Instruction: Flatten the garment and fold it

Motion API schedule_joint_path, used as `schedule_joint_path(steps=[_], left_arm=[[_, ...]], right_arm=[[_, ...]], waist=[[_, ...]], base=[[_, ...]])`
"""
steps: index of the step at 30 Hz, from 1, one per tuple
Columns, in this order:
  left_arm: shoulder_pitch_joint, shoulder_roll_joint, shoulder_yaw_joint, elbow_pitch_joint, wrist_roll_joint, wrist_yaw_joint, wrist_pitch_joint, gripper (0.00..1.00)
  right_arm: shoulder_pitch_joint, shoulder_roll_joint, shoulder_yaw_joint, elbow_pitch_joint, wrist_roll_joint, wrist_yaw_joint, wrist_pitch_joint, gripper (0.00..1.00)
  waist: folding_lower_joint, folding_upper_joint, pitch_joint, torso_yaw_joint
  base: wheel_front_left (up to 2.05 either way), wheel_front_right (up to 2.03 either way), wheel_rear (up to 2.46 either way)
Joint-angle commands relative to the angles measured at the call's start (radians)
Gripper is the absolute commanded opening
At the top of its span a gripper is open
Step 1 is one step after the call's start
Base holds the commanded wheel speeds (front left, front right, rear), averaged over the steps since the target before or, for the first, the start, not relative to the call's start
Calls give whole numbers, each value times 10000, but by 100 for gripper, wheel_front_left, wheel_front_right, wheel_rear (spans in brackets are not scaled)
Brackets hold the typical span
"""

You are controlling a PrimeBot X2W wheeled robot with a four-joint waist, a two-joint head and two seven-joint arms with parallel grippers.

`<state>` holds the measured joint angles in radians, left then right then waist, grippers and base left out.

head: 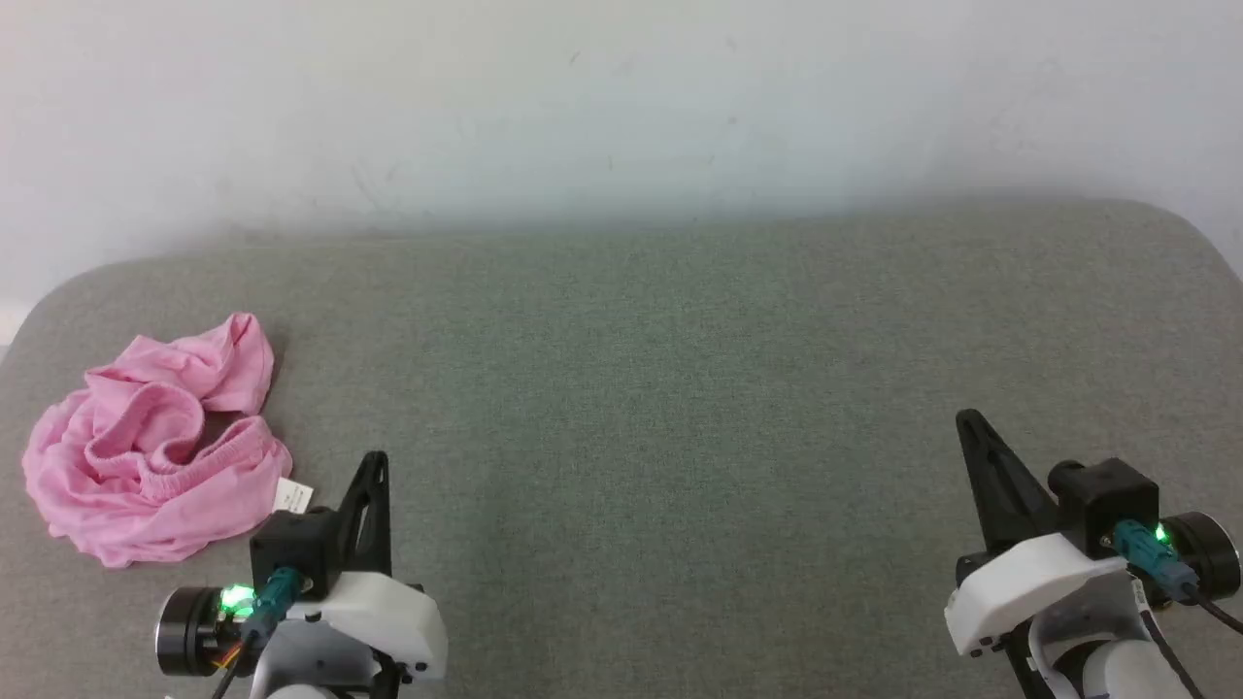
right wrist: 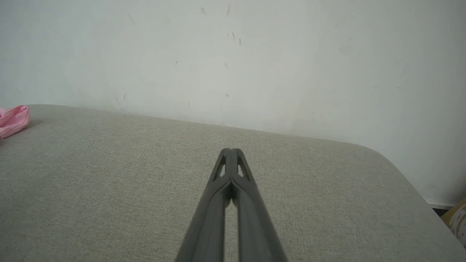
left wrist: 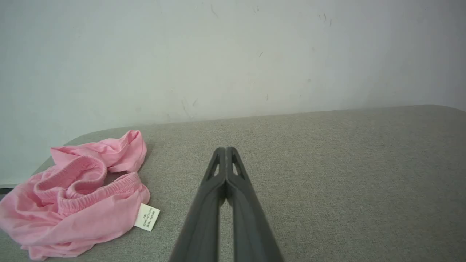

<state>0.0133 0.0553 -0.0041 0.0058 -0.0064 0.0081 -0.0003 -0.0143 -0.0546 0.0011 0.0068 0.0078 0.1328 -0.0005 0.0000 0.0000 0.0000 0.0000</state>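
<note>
The garment [head: 155,451] lies crumpled in a pink heap at the left end of the grey padded surface [head: 680,388], its gathered waistband [left wrist: 94,191] curled on top and a small white label [left wrist: 146,217] sticking out at its near right edge. My left gripper [head: 377,458] hovers just right of the heap, apart from it, fingertips pressed together and holding nothing [left wrist: 225,149]. At the lower right my right gripper [head: 963,417] is shut too and empty [right wrist: 230,150], far from the garment, of which a pink corner [right wrist: 14,119] shows at the far left.
A pale wall [head: 621,107] rises directly behind the surface. The surface has rounded back corners [head: 1180,228] and a right edge [right wrist: 418,189] that drops off near the right arm. Broad bare fabric stretches between the two grippers.
</note>
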Motion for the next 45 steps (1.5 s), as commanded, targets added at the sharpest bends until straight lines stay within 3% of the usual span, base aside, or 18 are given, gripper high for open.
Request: schedule_joint_path(steps=[1, 20, 21, 45], left_arm=[[-133, -51, 41, -58, 64, -81, 3, 0], [3, 4, -4, 4, -2, 6, -3, 0], [4, 6, -7, 12, -2, 8, -5, 100], [-126, 72, -408, -30, 30, 733, -506, 100]], right_arm=[[143, 43, -11, -68, -78, -21, 5, 0], [-4, -4, -3, 12, 4, 0, -4, 0], [-4, -8, -5, 16, 6, 0, -5, 100], [101, 2, -418, -192, 466, -4, -506, 100]], waist=[[0, 0, 0, 0], [0, 0, 0, 0], [0, 0, 0, 0], [0, 0, 92, 281]], base=[[0, 0, 0], [0, 0, 0], [0, 0, 0], [0, 0, 0]])
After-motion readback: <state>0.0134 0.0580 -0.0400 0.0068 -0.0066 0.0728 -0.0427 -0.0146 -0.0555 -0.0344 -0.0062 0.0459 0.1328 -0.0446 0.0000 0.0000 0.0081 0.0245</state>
